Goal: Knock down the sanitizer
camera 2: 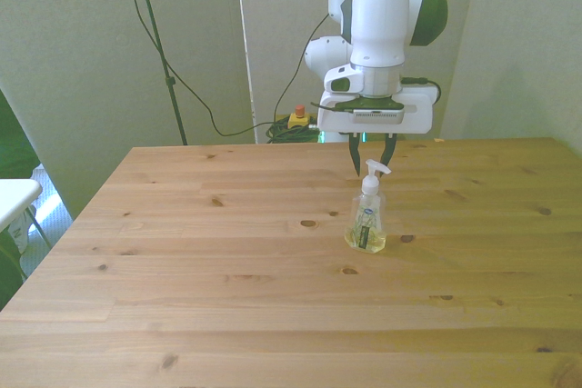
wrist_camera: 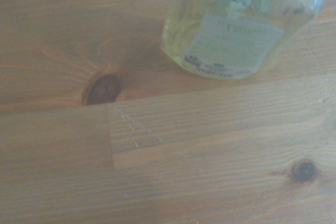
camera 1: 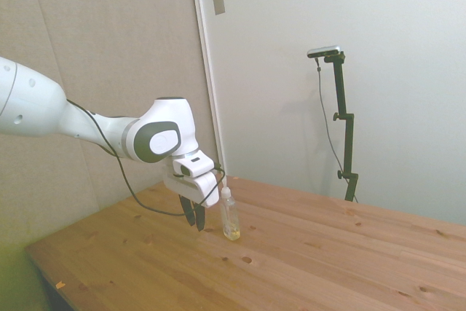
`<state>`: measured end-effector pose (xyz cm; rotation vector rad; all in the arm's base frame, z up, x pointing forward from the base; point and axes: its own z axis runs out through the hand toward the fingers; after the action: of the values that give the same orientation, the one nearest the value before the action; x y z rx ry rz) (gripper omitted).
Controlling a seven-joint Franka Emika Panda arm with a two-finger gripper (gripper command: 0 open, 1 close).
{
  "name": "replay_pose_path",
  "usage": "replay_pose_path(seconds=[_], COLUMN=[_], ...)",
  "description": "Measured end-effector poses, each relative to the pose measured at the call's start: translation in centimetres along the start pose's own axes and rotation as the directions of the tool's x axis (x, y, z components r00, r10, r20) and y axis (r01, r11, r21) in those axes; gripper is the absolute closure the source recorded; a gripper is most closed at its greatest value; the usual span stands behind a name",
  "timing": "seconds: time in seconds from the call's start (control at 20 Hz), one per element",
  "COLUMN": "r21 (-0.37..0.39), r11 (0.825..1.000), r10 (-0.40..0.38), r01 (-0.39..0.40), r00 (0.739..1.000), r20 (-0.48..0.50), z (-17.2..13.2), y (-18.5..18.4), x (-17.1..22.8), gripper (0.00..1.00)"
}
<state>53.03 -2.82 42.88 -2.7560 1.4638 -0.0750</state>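
Observation:
The sanitizer (camera 2: 366, 223) stands upright on the wooden table (camera 2: 227, 270), a small clear bottle with a white nozzle cap and a little yellowish liquid at its bottom. In the side view the sanitizer (camera 1: 230, 216) is just right of my gripper (camera 1: 195, 216), a small gap apart. My gripper (camera 2: 372, 166) hangs low behind the bottle in the front view, its dark fingers open and holding nothing. The wrist view shows the sanitizer (wrist_camera: 236, 30) close up, with its label and yellow liquid.
The table (camera 1: 306, 253) stretches wide around the bottle, with dark knots in the boards. A white surface (camera 2: 14, 195) juts in at the front view's left edge. Cables and a yellow and red button box (camera 2: 297, 118) lie behind the table.

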Motion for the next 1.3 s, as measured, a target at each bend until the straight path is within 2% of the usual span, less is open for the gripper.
replay_pose_path(seconds=[0.7, 1.3], r21=[-0.047, -0.074], r11=[0.999, 0.995], r10=[0.015, 0.065], r01=[-0.014, -0.064], r00=[1.0, 0.998], r20=[0.014, 0.004], z=[1.6, 1.4], y=[-4.6, -8.1], x=[3.2, 9.7], gripper=[1.0, 1.0])
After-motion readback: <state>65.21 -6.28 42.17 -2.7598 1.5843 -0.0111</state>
